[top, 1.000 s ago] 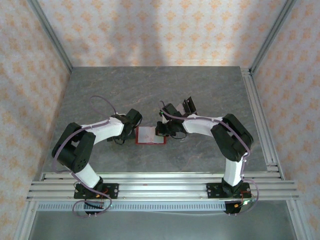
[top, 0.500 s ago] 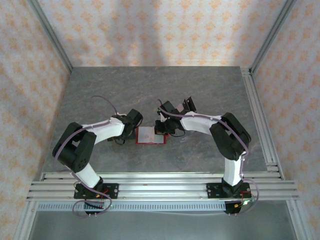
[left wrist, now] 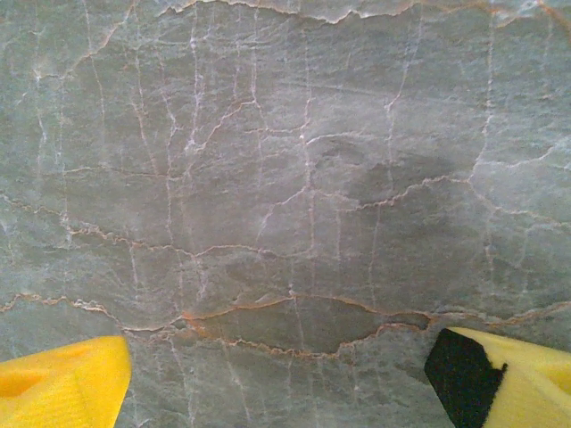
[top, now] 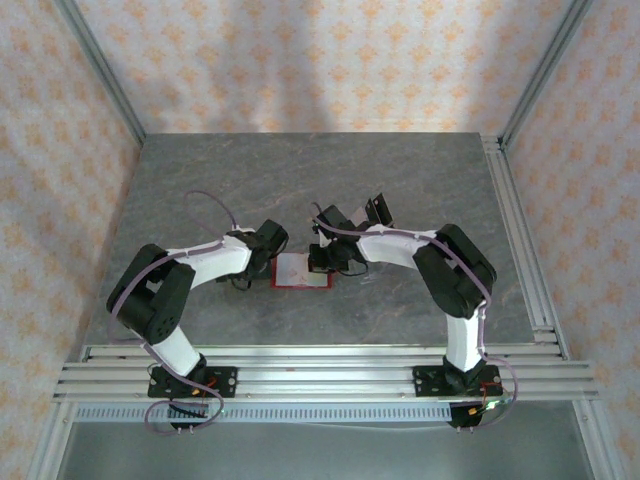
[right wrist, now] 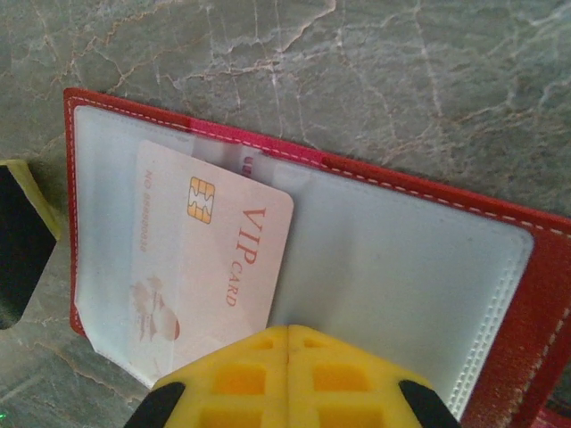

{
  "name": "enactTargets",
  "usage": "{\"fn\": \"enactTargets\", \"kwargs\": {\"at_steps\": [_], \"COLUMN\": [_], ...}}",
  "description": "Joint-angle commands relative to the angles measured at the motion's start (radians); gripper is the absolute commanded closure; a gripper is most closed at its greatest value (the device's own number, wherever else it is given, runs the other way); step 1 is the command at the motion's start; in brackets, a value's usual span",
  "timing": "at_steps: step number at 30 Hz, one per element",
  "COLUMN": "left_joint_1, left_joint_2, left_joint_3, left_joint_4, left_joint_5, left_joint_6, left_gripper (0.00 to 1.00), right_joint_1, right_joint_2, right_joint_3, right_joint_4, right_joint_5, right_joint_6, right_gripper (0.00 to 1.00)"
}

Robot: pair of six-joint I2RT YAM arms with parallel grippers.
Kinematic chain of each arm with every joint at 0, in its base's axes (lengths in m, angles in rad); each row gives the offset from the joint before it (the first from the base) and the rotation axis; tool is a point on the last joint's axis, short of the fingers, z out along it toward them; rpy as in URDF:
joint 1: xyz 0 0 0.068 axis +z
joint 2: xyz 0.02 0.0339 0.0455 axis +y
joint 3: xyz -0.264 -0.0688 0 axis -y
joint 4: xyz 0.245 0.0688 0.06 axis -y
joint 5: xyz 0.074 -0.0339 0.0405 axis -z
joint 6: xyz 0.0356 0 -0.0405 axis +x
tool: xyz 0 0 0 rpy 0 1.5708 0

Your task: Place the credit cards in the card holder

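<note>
The red card holder (right wrist: 419,192) lies open on the table, pale grey inside, also seen from above as the card holder (top: 301,271). One pale pink credit card (right wrist: 210,267) marked VIP lies over its left half, tilted, its lower part under the pocket's clear edge. My right gripper (right wrist: 287,337) is shut, its joined yellow tips resting at the card's lower right corner over the wallet's near edge. My left gripper (left wrist: 285,383) is open over bare table at the wallet's left edge; one of its fingers (right wrist: 20,241) shows beside the wallet.
Small dark flat pieces (top: 377,209) lie just behind the right arm, too small to tell apart. The grey marbled table (top: 300,180) stretches back to patterned walls. Metal rails (top: 520,240) run along its right side and near edge.
My right gripper has edged slightly left and back over the wallet. The wallet and the left arm have stayed about where they were.
</note>
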Motion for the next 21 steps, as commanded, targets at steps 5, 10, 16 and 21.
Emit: {"fn": "enactTargets", "kwargs": {"at_steps": [5, 10, 16, 21], "left_joint_1": [-0.028, -0.036, -0.045, -0.05], "left_joint_2": [0.056, 0.065, 0.069, 0.064], "left_joint_3": [-0.019, -0.017, -0.015, -0.017], "left_joint_4": [0.043, 0.047, 0.045, 0.044], "left_joint_5": [0.074, 0.076, 0.074, 0.074], "left_joint_6": [-0.009, -0.013, -0.016, -0.021], "left_gripper": [0.08, 0.08, 0.08, 0.08], "right_joint_1": [0.01, 0.012, 0.023, 0.043], "right_joint_2": [0.043, 0.06, 0.089, 0.115], "right_joint_3": [0.056, 0.078, 0.114, 0.142], "right_joint_4": [0.023, 0.032, 0.045, 0.044], "right_joint_5": [-0.018, -0.029, -0.046, -0.055], "right_joint_6": [0.017, 0.025, 0.042, 0.047], "right_gripper": [1.0, 1.0, 1.0, 1.0]}}
